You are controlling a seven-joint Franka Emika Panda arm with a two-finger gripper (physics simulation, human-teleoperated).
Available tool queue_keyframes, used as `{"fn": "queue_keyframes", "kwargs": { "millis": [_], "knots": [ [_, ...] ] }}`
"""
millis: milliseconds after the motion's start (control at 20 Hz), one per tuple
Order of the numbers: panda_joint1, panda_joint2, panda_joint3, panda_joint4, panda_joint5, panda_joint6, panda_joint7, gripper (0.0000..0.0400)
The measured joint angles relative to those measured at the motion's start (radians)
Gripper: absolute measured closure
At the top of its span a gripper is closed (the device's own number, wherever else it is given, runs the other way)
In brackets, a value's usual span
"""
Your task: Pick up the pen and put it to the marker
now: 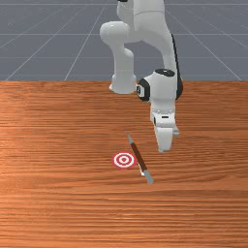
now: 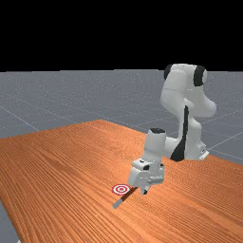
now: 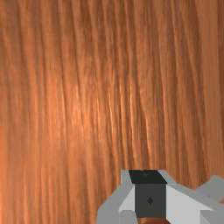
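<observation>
Pen [image 1: 138, 155] slants beside the target [image 1: 124, 160]; your gripper [image 1: 164, 147] is near that target, and is empty.

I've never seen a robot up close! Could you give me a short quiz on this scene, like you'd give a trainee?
1. True or false: the tool is farther toward the far view's right than the ringed target.
2. What colour is the long middle part of the pen? A) green B) brown C) yellow
3. Fill in the blank: the target's rings are red and ____.

Key: 1 true; 2 B; 3 white.
</observation>
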Motion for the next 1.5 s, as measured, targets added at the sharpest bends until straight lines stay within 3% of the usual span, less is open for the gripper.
{"fn": "queue_keyframes", "kwargs": {
  "millis": [150, 250, 350, 400, 500, 600, 750, 850, 1150, 1350, 1400, 1500],
  "knots": [
    [0.001, 0.029, -0.009, 0.03, -0.004, -0.034, -0.005, 0.04],
    [-0.001, 0.055, -0.009, 0.023, -0.007, 0.032, 0.001, 0.04],
    [0.007, 0.04, -0.013, 0.0, -0.006, -0.005, 0.003, 0.04],
    [-0.013, 0.036, -0.003, -0.023, -0.03, 0.051, -0.033, 0.04],
    [-0.081, 0.03, 0.03, -0.038, -0.044, 0.062, -0.094, 0.04],
    [-0.2, 0.027, 0.098, -0.05, -0.074, 0.068, -0.208, 0.04],
    [-0.277, 0.139, 0.168, 0.174, -0.069, -0.059, -0.343, 0.04],
    [-0.283, 0.215, 0.175, 0.334, -0.051, -0.138, -0.363, 0.04],
    [-0.429, 0.206, 0.214, 0.32, -0.041, -0.127, -0.471, 0.04],
    [-0.423, 0.185, 0.169, 0.296, -0.023, -0.12, -0.404, 0.04],
    [-0.429, 0.158, 0.171, 0.247, -0.034, -0.035, -0.418, 0.04],
    [-0.441, 0.098, 0.185, 0.22, -0.028, -0.062, -0.423, 0.04]
  ]
}}
